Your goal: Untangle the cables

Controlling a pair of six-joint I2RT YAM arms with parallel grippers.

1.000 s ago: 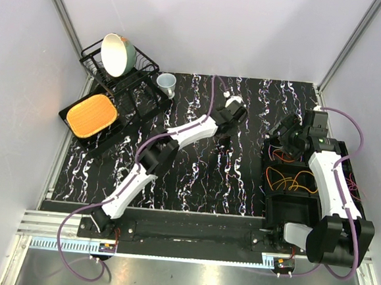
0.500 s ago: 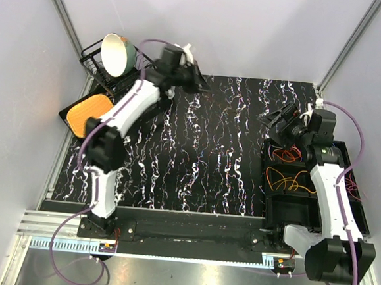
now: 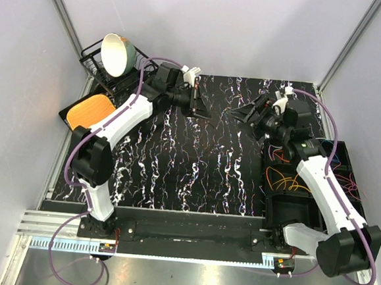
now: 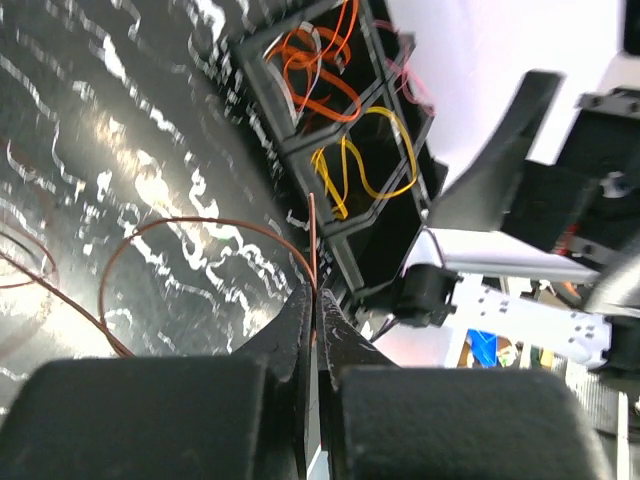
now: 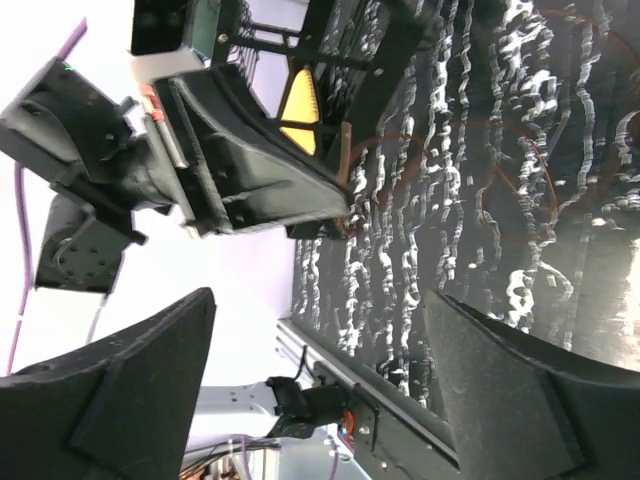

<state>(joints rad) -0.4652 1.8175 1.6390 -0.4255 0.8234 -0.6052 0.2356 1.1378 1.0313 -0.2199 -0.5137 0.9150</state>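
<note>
Left claw [image 4: 313, 298]: jaws pressed together, pinching one thin red-brown cable [image 4: 313, 235] right at the tips. You get a short stub poking out past the tips. The rest drops away to the lower left of the left wrist view and lies as a loose loop on the marbled table [image 3: 175, 174].

What changed: a second ago your left arm sat mid-table, then it swung to the upper left by the rack. Now it's at upper centre of the top view. The right claw [image 5: 320, 300] was over the tray [image 3: 294, 210] on the right a second ago. It has come out over the table and now faces the left one, jaws spread wide, nothing in them.

My read: one strand is out of the bundle and being offered across, so this looks like a handover or a two-handed pull. That's a guess, not confirmed.

Relative to the claws: in the right wrist view the cable stub sits in the upper middle, beyond the open fingers, near them but not between them. No contact yet. Your next close needs the strand inside that gap first.

Further out: orange cables [image 3: 286, 183] are in a loose pile in a back compartment of the tray, well apart from both claws. Yellow cables [image 4: 365, 160] lie in the compartment next to them, so most of the job remains.

Farthest, upper left: dish rack [image 3: 133, 72] with a bowl [image 3: 116, 52].
</note>
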